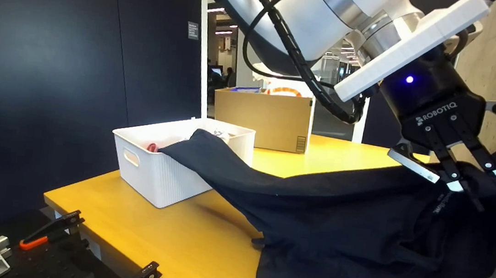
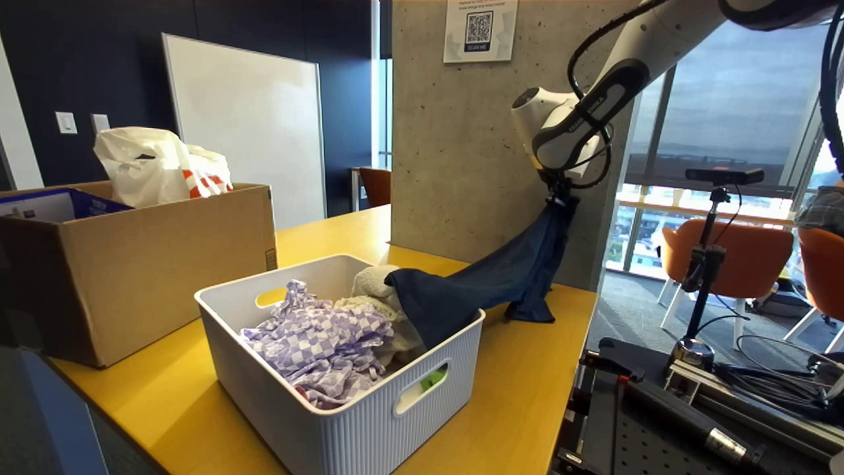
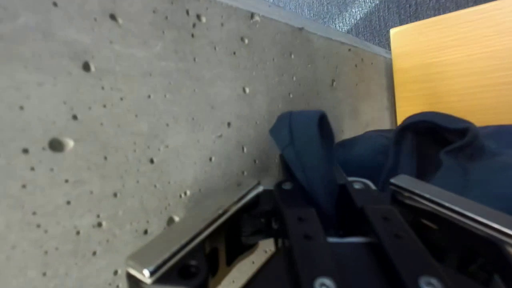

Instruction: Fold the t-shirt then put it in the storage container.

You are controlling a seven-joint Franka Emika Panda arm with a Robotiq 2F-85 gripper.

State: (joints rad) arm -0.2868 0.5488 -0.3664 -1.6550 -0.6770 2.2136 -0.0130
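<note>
A dark navy t-shirt (image 1: 349,228) is stretched out between my gripper and the white storage container (image 1: 183,183). In both exterior views one end of the t-shirt (image 2: 488,280) lies over the container's rim (image 2: 283,409), partly inside it. The middle hangs in a slant, and a lower part reaches the table by the concrete pillar. My gripper (image 1: 482,193) holds the raised end, close to the pillar. In the wrist view a fold of the t-shirt (image 3: 306,140) is pinched between the fingers (image 3: 314,172); the fingertips are partly hidden by cloth.
The container holds a purple checkered cloth (image 2: 323,330) and cream cloth (image 2: 376,284). A cardboard box (image 2: 165,264) with a white bag (image 2: 145,165) stands beside it on the yellow table (image 1: 164,236). The concrete pillar (image 3: 140,120) rises right beside my gripper.
</note>
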